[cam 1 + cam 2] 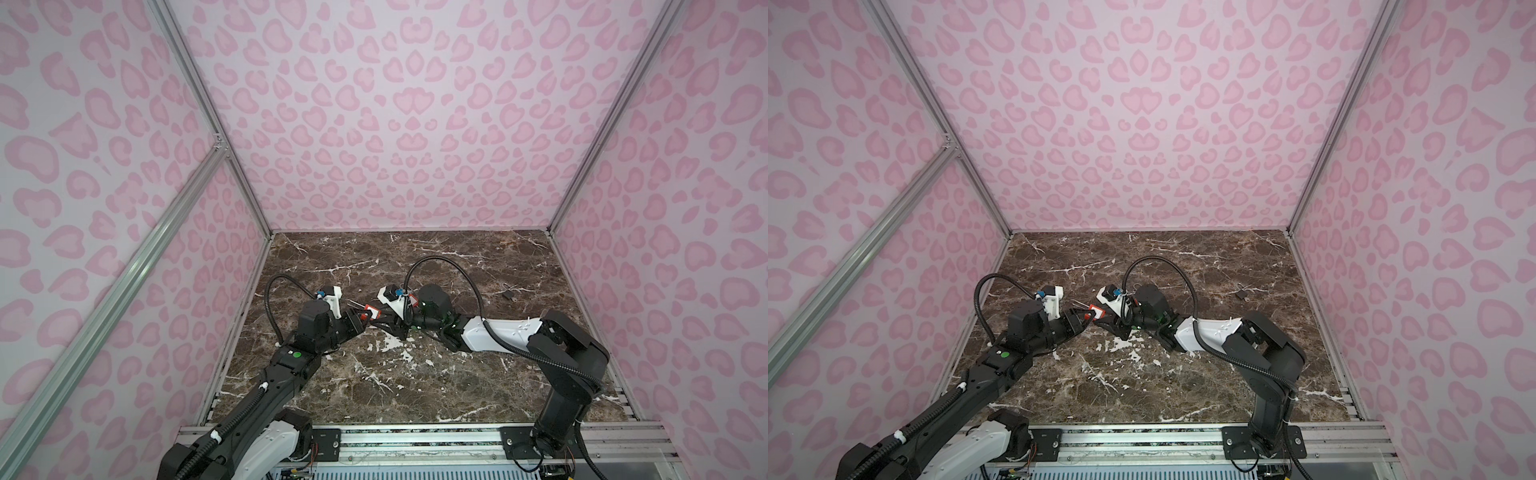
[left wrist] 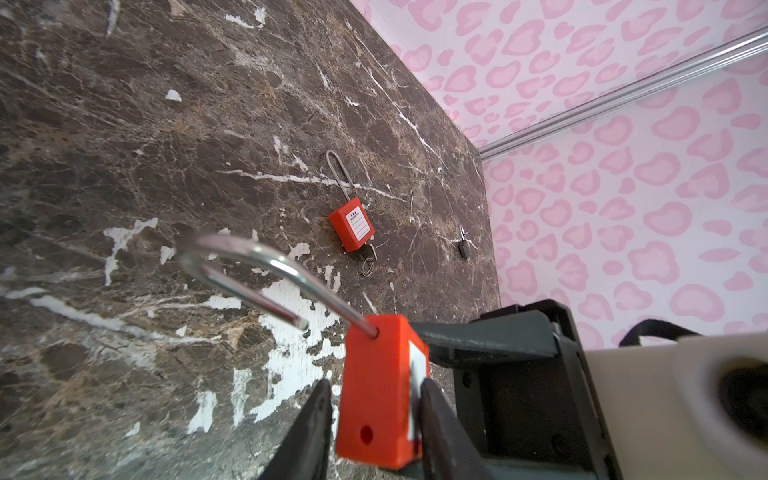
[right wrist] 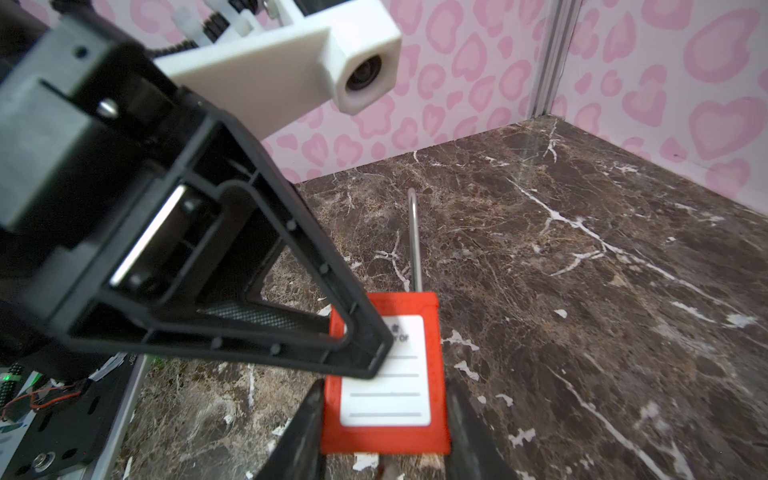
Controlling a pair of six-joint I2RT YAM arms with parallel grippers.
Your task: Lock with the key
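Robot test cell, lab type. The work area is boxed in by printed pink backdrop panels [image 1: 407,104] (leopard spots, some heart-shaped), which are carried on aluminium extrusion framing [image 1: 133,266]. A marble-pattern tabletop [image 1: 415,395] is laid inside. A left arm [image 1: 291,365] and a right arm [image 1: 569,374] are bolted to a slotted rail [image 1: 415,440] along the front edge.

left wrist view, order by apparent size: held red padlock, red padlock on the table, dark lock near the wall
1. held red padlock, largest, though being nearest the lens inflates it
2. red padlock on the table
3. dark lock, smallest
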